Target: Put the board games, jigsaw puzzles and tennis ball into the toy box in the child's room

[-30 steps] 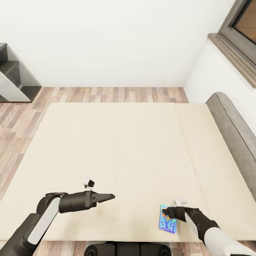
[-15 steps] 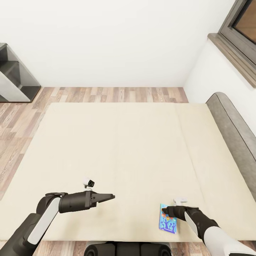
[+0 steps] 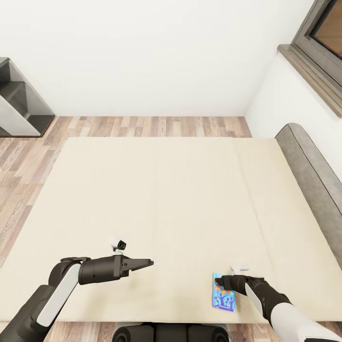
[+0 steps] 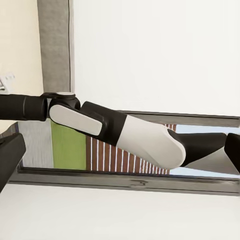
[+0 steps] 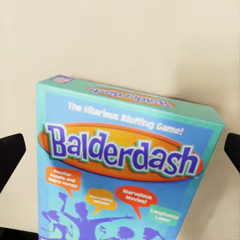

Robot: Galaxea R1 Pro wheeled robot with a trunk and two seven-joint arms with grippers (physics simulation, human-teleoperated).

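A small blue Balderdash board game (image 3: pixel 224 299) lies flat on the beige bed (image 3: pixel 166 190), close to its front edge on the right. My right gripper (image 3: pixel 219 283) hovers at the far end of that box. In the right wrist view the board game (image 5: pixel 125 165) sits between the two dark fingertips (image 5: pixel 11 152), which stand wide apart and clear of its sides, so the gripper is open. My left gripper (image 3: pixel 148 261) hangs over bare mattress left of centre, pointing right, open and holding nothing. The toy box and the table are out of view.
The grey headboard (image 3: pixel 308 161) runs along the bed's right side under a window sill (image 3: pixel 308 71). A dark grey shelf unit (image 3: pixel 19 99) stands at the far left on the wood floor (image 3: pixel 142 126). The left wrist view looks across at my right arm (image 4: pixel 140 135).
My right arm has edged slightly to the left over the blue box. The left arm has stayed put, but the box has shifted slightly to the left too.
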